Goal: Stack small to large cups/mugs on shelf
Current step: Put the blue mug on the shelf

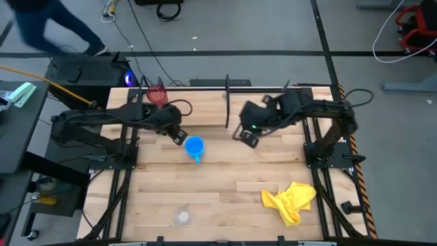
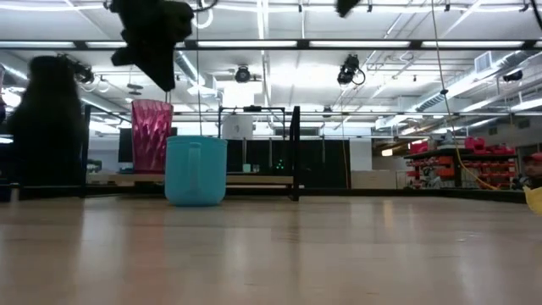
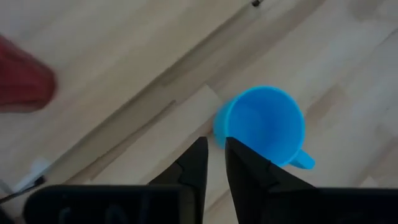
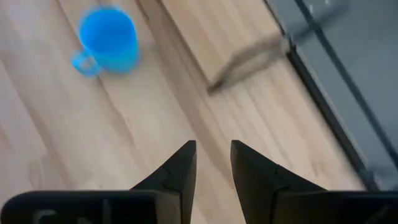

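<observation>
Just beyond the left gripper (image 3: 212,155), whose fingers stand slightly apart holding nothing, the blue cup (image 3: 264,124) sits upright on the table (image 1: 225,191). Right gripper (image 4: 212,158) hovers apart, fingers parted, empty.

place: lab or workshop hall | signs: strip lights (image 2: 356,42) on open ceiling, ducts (image 2: 474,72), red racks (image 2: 440,157) far back, cables (image 1: 164,10) on grey floor, red chair (image 1: 415,27), wooden table (image 1: 225,184) in metal frame
</observation>
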Robot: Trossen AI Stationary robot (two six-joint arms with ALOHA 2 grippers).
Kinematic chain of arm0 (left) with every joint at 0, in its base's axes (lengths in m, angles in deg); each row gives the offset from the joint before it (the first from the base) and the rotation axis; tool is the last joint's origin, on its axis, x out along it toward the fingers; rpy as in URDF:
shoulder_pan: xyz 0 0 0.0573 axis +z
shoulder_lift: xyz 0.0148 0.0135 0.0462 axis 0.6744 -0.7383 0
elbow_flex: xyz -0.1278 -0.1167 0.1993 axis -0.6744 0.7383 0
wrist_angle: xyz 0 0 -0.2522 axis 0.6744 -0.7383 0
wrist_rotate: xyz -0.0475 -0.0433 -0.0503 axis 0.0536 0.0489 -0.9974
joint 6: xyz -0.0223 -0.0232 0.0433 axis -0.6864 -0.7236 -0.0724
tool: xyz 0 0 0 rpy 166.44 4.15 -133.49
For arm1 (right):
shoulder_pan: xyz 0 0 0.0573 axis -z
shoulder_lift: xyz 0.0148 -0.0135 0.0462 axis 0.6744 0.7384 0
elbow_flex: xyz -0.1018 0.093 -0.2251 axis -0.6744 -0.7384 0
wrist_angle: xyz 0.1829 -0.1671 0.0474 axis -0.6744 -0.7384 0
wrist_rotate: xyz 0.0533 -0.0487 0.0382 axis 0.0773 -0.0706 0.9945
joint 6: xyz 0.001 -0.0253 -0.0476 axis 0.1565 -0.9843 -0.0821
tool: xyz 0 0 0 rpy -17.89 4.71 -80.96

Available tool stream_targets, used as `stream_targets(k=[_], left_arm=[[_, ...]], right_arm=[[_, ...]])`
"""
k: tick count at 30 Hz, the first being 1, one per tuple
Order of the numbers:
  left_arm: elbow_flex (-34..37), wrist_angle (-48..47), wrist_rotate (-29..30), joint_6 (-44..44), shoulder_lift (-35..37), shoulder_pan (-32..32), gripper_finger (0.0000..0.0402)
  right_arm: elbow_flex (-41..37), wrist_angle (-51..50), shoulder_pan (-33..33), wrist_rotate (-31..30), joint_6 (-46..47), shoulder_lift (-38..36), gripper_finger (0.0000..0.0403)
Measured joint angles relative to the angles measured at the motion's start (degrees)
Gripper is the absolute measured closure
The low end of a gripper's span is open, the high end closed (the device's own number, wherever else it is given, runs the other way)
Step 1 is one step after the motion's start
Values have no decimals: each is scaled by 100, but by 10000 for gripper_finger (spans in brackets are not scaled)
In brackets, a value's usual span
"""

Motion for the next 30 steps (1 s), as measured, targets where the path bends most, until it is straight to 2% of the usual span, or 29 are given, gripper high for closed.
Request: stream_targets(k=[4,10,13,16,20,30], left_arm=[[0,250,-425,340,-289,194,327],[0,306,-451,646,-647,475,317],[0,336,-561,795,-865,556,309],[0,449,-1067,944,-1100,596,299],[0,685,-1458,956,-1330,582,285],[-7,693,-1345,917,-1648,633,262]], right_arm=[[-1474,225,-143,15,830,-838,296],[-3301,1293,-397,49,1974,-2001,296],[-4065,1959,-445,171,2077,-2384,295],[-4715,2476,-445,416,2091,-2589,295],[-5231,2673,-450,529,2348,-2651,295],[-5467,2797,-447,653,2455,-2649,295]])
